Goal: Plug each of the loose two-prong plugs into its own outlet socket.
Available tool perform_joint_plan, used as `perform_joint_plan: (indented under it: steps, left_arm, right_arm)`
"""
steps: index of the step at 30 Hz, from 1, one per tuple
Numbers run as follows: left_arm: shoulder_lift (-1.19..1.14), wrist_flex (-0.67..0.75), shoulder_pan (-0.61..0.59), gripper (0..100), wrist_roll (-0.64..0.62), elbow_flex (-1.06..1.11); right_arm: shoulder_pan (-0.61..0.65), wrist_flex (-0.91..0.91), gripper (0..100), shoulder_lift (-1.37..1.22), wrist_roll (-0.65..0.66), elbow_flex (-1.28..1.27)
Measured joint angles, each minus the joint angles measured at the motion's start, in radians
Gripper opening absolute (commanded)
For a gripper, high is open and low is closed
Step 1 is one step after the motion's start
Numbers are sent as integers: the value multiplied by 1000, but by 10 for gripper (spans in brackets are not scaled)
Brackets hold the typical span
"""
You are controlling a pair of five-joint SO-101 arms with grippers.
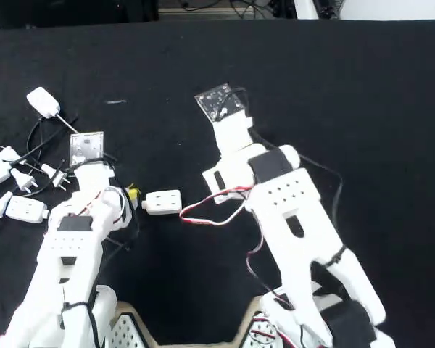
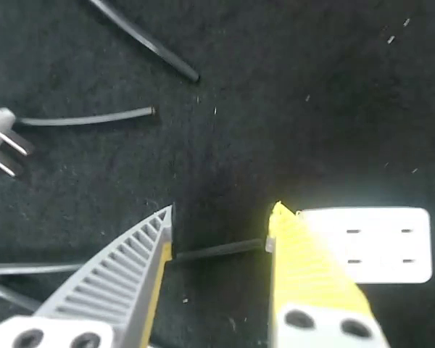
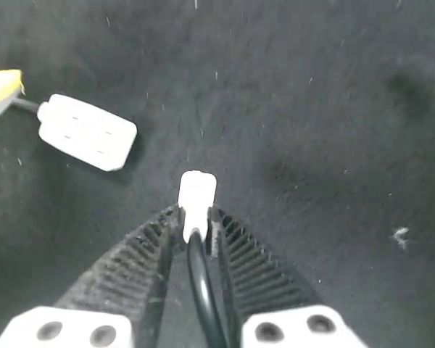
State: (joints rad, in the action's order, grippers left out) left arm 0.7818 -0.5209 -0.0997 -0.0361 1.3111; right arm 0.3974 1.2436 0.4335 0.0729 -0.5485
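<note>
Black table point(image 1: 362, 87), right hand point(image 3: 196, 216) pinching white plug point(image 3: 197, 190) (cord point(image 3: 201, 290) trailing back)

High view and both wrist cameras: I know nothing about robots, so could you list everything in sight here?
table: one, black, under everything.
centre socket: one, white, mid-table beside the left gripper.
left pile: several white plugs and sockets with black cables, on the left arm's side; the exact count is unclear.
held plug: one, white with a black cable, clamped in the right gripper.
loose cable: one, black, lying across the gap between the left gripper's fingers.
left arm: one, white; its gripper has one grey and one yellow finger, and is open.
right arm: one, white; its gripper has dark fingers.
</note>
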Motion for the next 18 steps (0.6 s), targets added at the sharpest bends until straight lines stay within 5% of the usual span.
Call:
perform_joint_plan:
  steps: [12, 18]
  left_arm:
    - [-183, -74, 137, 220, -3, -114]
    - [-222, -72, 242, 220, -3, -130]
  right_arm:
    - [-8, 2, 11, 98, 3, -52]
    - [-192, 20, 11, 153, 41, -54]
